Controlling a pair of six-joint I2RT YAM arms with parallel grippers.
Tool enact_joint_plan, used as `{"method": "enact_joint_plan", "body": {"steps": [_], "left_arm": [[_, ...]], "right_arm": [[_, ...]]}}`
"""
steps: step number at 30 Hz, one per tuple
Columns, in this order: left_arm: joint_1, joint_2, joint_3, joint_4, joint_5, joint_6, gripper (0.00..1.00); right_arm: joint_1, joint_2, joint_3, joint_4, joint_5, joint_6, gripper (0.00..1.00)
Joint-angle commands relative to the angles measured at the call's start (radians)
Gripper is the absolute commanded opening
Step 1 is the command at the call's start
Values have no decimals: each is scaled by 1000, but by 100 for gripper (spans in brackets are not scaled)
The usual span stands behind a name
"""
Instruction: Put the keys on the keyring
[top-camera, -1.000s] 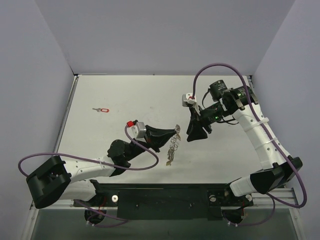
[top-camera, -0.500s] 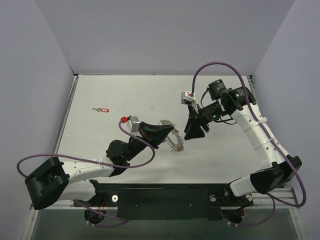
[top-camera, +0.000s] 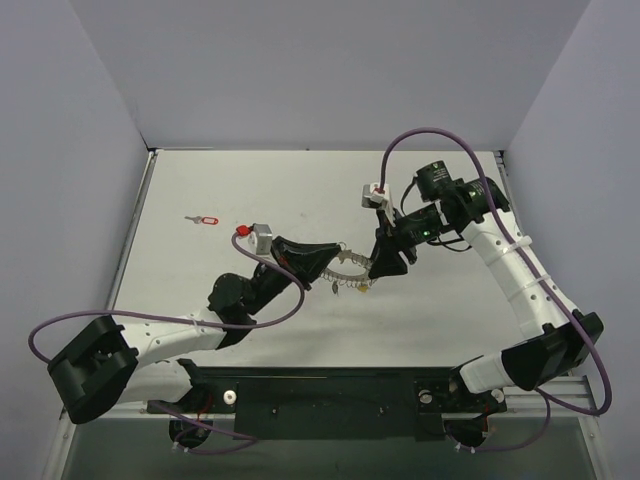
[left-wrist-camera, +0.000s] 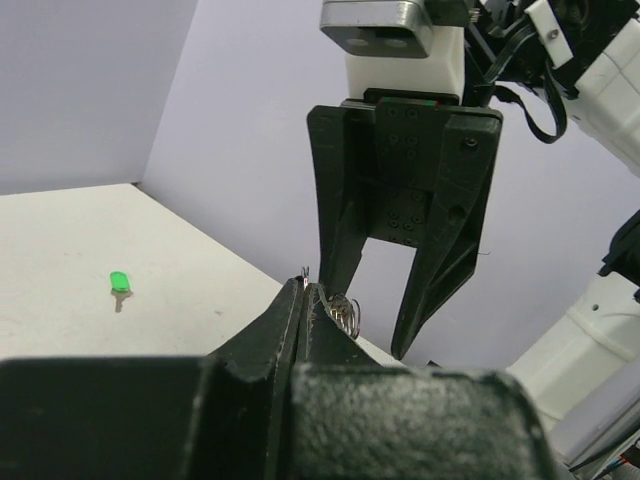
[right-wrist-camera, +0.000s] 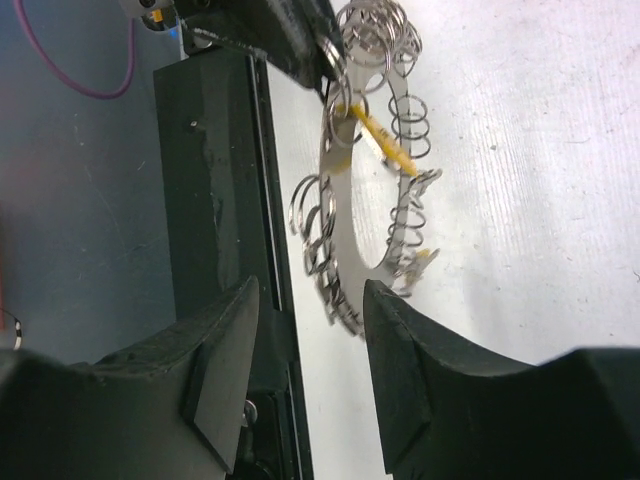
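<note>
Count on inspection: 1 keyring (right-wrist-camera: 338, 220); 1 red key (top-camera: 207, 219); 1 green key (left-wrist-camera: 119, 283); 1 yellow key (right-wrist-camera: 385, 146). Total keys sighted: 3.

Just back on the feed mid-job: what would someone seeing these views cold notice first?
First, the wavy wire keyring, pinched in the shut left tool over the middle of the table, with a yellow key on it. Next, the right tool, jaws open, poised right at the ring's free side. Two keys lie loose: a red key at the far left, and a green key in the left wrist view.
</note>
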Motion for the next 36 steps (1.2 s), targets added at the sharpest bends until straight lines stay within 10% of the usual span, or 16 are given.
{"method": "enact_joint_plan", "body": {"steps": [1, 12, 36], "left_arm": [[28, -52, 34, -54, -17, -2, 0], [28, -30, 124, -218, -22, -41, 0], [33, -50, 113, -333, -114, -48, 0]], "right_arm": [[-26, -58, -27, -5, -4, -4, 43], [-24, -54, -65, 49, 59, -167, 52], [-15, -118, -326, 764, 53, 663, 51]]}}
